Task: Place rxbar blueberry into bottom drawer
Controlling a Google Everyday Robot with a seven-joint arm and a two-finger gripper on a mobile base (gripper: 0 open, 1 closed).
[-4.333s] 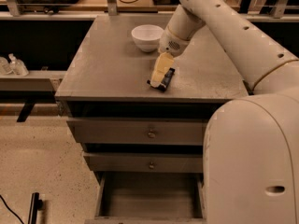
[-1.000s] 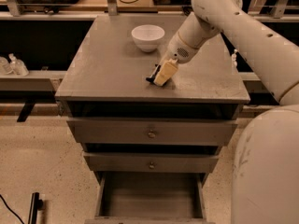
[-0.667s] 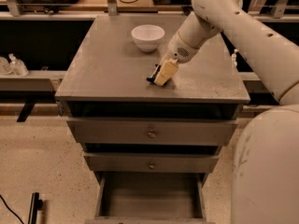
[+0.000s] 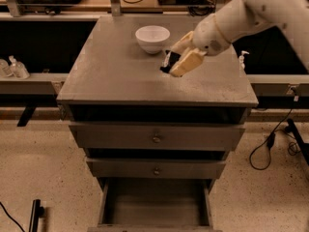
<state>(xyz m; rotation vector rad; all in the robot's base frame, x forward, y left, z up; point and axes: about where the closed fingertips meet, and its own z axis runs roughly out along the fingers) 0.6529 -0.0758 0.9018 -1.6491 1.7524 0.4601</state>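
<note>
The jaws are closed on the rxbar blueberry (image 4: 167,63), one pale finger on each side of it. The gripper (image 4: 179,62) sits over the middle of the cabinet top (image 4: 116,79), just right of and nearer than the white bowl (image 4: 152,37). The arm (image 4: 251,11) reaches in from the upper right.

Task status:
- Grasp: judged complete. The bar is in the jaws.
- Lift: whether the bar's lower end is off the surface cannot be told.
- Transfer: not done. The bar has yet to go past the near edge of the top and down.
- Release: not done. The bottom drawer (image 4: 155,202) stands pulled out with its grey floor bare. The two knobbed drawers (image 4: 157,137) above it are shut.

Bar appearance: small, flat, dark wrapper, tilted. Only its left end shows past the fingers, with a pale patch near the upper corner.
</note>
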